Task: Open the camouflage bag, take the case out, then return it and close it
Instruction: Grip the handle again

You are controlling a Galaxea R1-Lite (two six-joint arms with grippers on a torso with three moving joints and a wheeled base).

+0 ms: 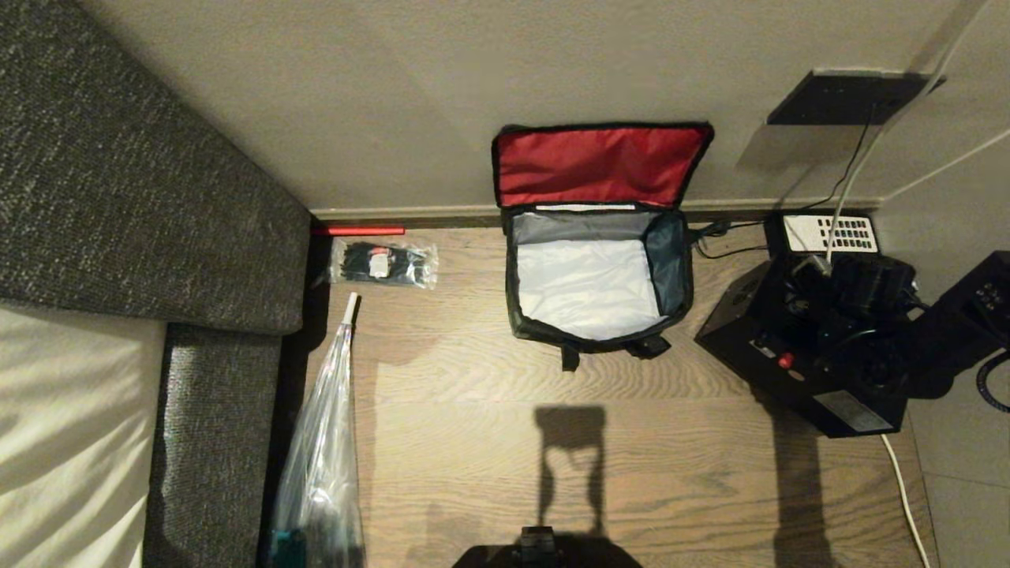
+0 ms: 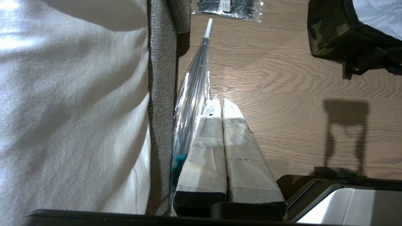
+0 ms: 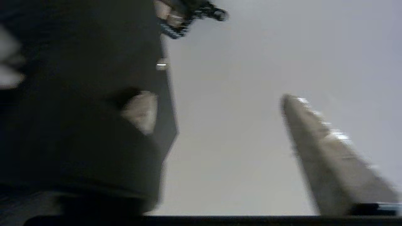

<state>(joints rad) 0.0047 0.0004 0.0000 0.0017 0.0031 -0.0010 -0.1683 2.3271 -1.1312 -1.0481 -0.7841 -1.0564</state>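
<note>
The camouflage bag (image 1: 600, 276) stands open on the wood floor against the wall. Its red lid lining (image 1: 600, 164) is flipped up and its pale interior is empty. The black case (image 1: 821, 386), with a small red spot, lies tilted on the floor right of the bag. My right arm (image 1: 860, 296) hangs over it. In the blurred right wrist view my right gripper (image 3: 216, 103) is open. One fingertip (image 3: 141, 111) is at the dark case (image 3: 78, 125), the other finger (image 3: 326, 150) is far from it, and the case's edge and bare grey surface lie between them. My left gripper (image 2: 217, 103) is shut and parked low by the bed.
A black desk phone (image 1: 830, 233) with a white keypad sits against the wall behind the case, cables running up to a wall panel (image 1: 844, 99). A clear packet of black ties (image 1: 384, 263) and a plastic-wrapped long item (image 1: 323, 450) lie beside the grey upholstered bed (image 1: 118, 181).
</note>
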